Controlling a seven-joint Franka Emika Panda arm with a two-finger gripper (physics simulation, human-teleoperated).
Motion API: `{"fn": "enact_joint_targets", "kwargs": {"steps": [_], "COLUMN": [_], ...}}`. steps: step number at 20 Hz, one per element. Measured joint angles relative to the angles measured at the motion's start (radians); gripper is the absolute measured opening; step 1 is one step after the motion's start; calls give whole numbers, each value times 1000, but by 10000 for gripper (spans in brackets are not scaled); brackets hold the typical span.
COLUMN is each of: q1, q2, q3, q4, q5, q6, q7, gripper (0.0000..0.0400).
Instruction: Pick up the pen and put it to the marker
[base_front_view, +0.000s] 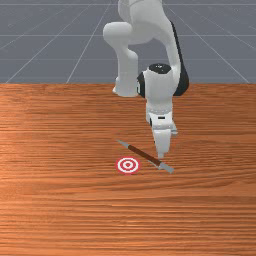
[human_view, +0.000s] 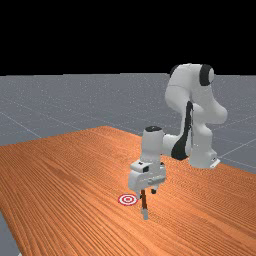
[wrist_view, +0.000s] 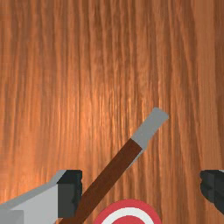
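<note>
Pincer hangs released near the brown-and-grey pen that lies beside the red-and-white ringed marker.

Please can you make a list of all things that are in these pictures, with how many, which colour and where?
Pen: one, brown with grey ends, lying aslant on the table
Round marker: one, red and white rings, on the table beside the pen
Table: one, orange-brown wood, under pen and marker
Floor: one, grey with pale lines, beyond the table
Arm: one, white and grey with black parts, reaching over the table
Gripper: one, white with dark fingertips, open, at the pen
</note>
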Motion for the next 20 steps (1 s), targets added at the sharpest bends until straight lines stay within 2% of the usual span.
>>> {"fn": "enact_joint_targets", "kwargs": {"steps": [3,6,7,9,10,11,12,13,15,17,18,20], "q1": [-24,-25,-41,-79,-79,44,44,-38,-40,-37,-37,-37], "q2": [112,188,176,186,200,210,215,229,243,236,234,232], "q3": [27,25,43,73,71,-63,-63,26,28,23,22,22], "q4": [117,157,112,135,164,193,206,247,276,243,239,235], "q5": [8,3,-21,-33,-33,-66,-66,-12,-11,-15,-16,-16], "q6": [-109,-45,70,43,29,3,-3,-76,-108,-29,-18,-11], "q7": [-47,-48,-103,-180,-180,-7,-7,-80,-82,-79,-79,-79], "gripper": [400,400,400,400,258,187,131,106,110,106,96,99]}}
